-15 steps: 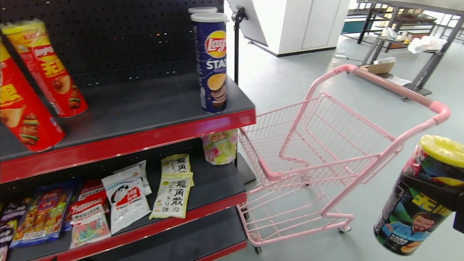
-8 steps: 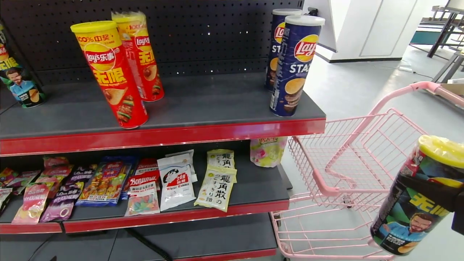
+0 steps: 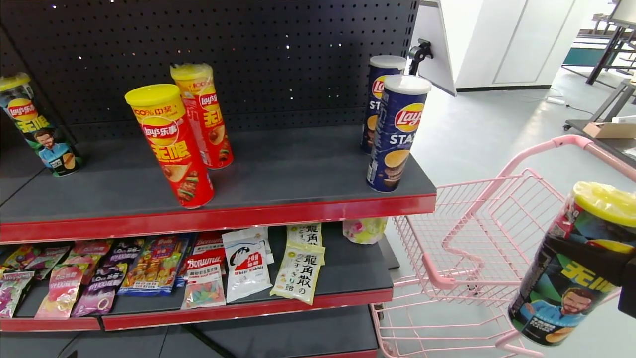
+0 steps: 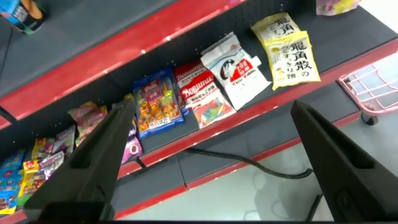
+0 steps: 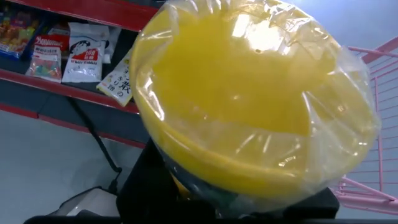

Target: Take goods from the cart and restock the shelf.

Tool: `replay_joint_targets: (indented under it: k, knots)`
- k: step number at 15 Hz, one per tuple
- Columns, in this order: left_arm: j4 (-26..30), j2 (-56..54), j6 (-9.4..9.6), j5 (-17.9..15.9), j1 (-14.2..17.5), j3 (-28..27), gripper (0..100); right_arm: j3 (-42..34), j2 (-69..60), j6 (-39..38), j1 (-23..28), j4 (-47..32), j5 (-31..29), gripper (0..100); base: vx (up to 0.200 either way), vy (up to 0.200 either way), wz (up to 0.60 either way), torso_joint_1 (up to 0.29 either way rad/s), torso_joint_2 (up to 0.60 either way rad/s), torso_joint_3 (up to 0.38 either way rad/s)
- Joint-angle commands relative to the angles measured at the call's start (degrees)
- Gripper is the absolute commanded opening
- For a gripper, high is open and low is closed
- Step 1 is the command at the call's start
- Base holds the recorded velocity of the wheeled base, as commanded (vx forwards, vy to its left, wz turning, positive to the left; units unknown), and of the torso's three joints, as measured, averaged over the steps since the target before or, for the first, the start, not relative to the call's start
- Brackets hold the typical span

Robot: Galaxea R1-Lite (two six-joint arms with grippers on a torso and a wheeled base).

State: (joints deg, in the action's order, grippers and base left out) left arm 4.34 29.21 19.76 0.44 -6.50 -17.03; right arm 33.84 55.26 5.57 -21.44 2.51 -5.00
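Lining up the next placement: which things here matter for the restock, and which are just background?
In the job: black chip can held in the right gripper; pink cart; top shelf; matching black can at its left end.
Just there: red cans; blue cans; snack packets on the lower shelf; left gripper, open and empty.
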Motion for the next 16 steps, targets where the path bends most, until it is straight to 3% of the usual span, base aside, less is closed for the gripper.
replay_joint_targets:
  k: [1, 8, 16]
  knots:
    - [-0.03, 0.06, 0.01, 0.00, -0.01, -0.11, 100, 0.08, 0.55, 0.05, -0.09, 0.13, -0.01, 0, 0.000, 0.000, 0.00, 0.188, -0.47, -0.266]
    - [-0.03, 0.32, -0.07, -0.18, -0.01, -0.11, 100, -0.53, 1.34, 0.32, 0.00, 0.21, 0.08, 0, 0.000, 0.000, 0.00, 0.152, -0.35, -0.202]
    - [-0.03, 0.15, -0.07, -0.18, -0.01, -0.02, 100, -0.79, 0.29, 0.23, 0.00, 0.21, 0.16, 0, 0.000, 0.200, 0.00, 0.012, -0.01, -0.007]
